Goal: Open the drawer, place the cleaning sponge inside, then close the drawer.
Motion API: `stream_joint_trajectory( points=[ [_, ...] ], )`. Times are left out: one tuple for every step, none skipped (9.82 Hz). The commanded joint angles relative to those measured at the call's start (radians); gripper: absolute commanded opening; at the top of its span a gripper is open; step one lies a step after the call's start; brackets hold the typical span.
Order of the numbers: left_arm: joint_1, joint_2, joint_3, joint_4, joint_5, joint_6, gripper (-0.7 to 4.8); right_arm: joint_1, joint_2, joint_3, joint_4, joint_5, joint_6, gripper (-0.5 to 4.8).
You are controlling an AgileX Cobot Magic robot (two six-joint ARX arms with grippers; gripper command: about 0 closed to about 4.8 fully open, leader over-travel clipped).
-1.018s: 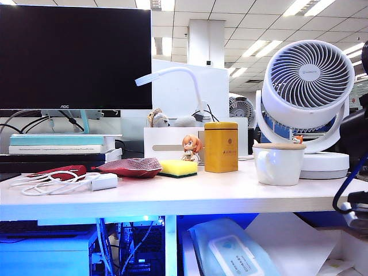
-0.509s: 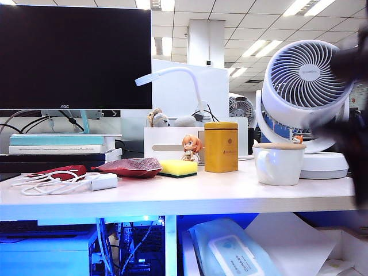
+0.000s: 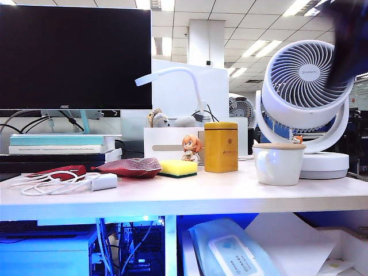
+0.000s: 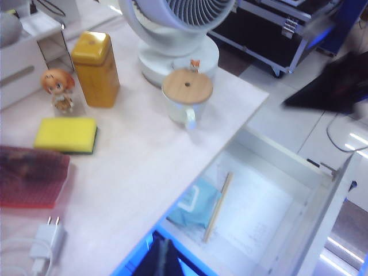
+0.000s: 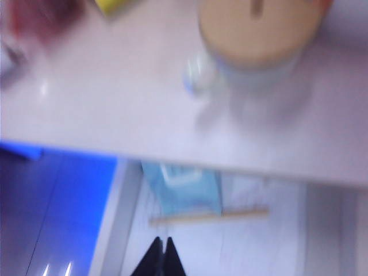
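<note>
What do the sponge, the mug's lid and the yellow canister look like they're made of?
Cleaning sponge: soft yellow foam with a thin dark scrub layer along its edge, matte.
Mug lid: likely wood or bamboo, a flat tan disc with a small hole, matte.
Yellow canister: probably painted tin, with smooth, slightly glossy sides and a fitted cap; plastic can't be ruled out.

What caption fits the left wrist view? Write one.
Shut left gripper to the left of the open drawer; yellow cleaning sponge on the desk.
</note>
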Motion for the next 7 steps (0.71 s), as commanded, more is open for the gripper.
stream_joint_trajectory(
  points=[
    [0.000,0.004,0.005,0.058,-0.002,0.003,-0.05,0.004,-0.174,0.007,0.041,-0.040,-0.003,-0.06],
    [0.000,0.024,0.005,0.084,-0.003,-0.004,-0.05,0.004,-0.258,0.007,0.079,-0.057,-0.002,-0.06],
    [0.000,0.053,0.005,0.107,-0.003,-0.015,-0.05,0.005,-0.317,0.007,0.084,-0.082,0.002,-0.06],
    [0.000,0.099,0.005,0.161,-0.003,-0.072,-0.05,0.006,-0.367,0.007,0.080,-0.109,0.001,-0.06],
    [0.000,0.129,0.005,0.198,-0.003,-0.088,-0.05,0.011,-0.386,0.007,0.080,-0.109,0.000,-0.06],
    [0.000,0.193,0.005,0.270,-0.003,-0.092,-0.05,0.041,-0.424,0.007,0.080,-0.122,0.001,-0.06],
    [0.000,0.338,0.005,0.424,-0.066,-0.101,-0.05,0.092,-0.442,0.007,0.080,-0.152,-0.011,-0.05]
  ],
)
